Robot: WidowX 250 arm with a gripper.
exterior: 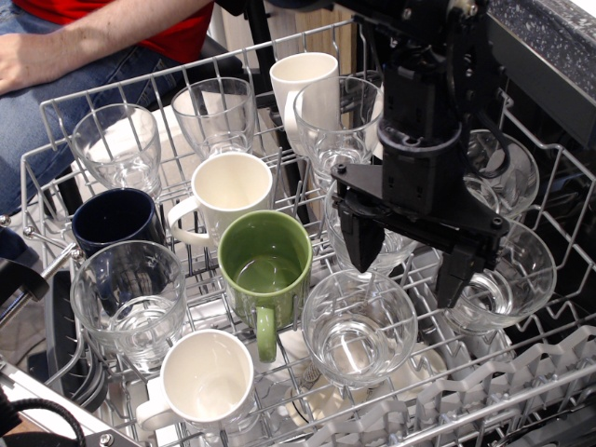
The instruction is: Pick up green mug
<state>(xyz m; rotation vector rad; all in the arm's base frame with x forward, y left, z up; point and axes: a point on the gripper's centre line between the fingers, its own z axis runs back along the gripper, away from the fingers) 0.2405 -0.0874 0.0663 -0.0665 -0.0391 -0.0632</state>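
The green mug [265, 265] stands upright in the dishwasher rack [56, 102], at its middle. It is olive green inside and out, and its handle points toward the front. My gripper [410, 265] hangs to the right of the mug, above the clear glasses there. Its two black fingers [361, 237] are spread wide apart and hold nothing. The gripper is apart from the mug, about a mug's width to its right.
Three cream-white mugs [228, 191] [303, 84] [207, 380] and a dark navy mug [116, 219] stand around the green one. Several clear glasses [358, 335] [130, 298] fill the rack. A person in jeans [37, 93] sits behind the rack at the top left.
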